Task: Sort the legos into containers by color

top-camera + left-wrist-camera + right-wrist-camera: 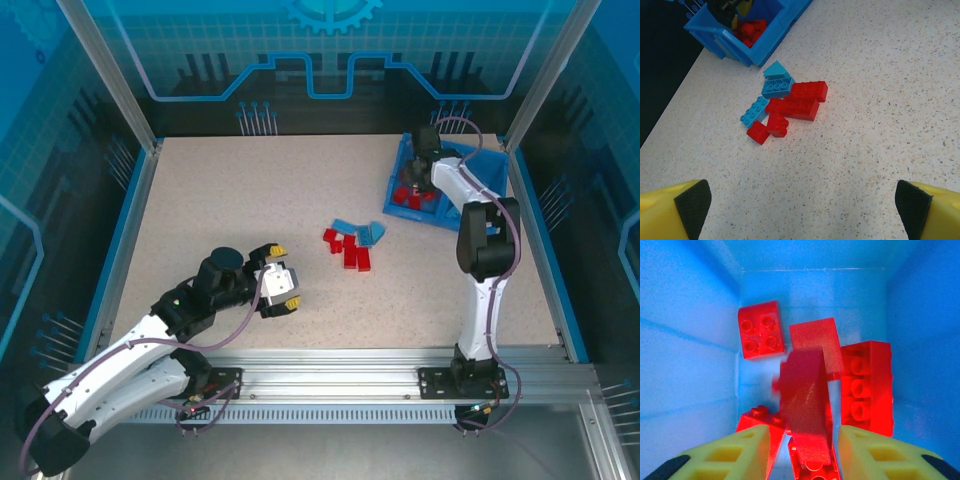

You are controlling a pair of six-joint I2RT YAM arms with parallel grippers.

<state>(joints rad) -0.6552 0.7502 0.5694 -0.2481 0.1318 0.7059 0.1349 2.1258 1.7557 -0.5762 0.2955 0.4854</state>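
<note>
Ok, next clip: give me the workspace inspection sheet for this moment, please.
Surface: speckled beige table, no spills seen.
Job's things: loose pile of red and light-blue legos mid-table; blue tray far right, red bricks in one compartment.
Clutter: nothing seen.
Grippers: left gripper wide open, held well above the table short of the pile; right gripper inside that compartment, jaws apart, a blurred red brick between them, seemingly dropping.
Cables: left arm's cable loops beside it; right arm's cable arcs above the tray; neither touches bricks.
Surroundings: metal frame, blue printed panels.
</note>
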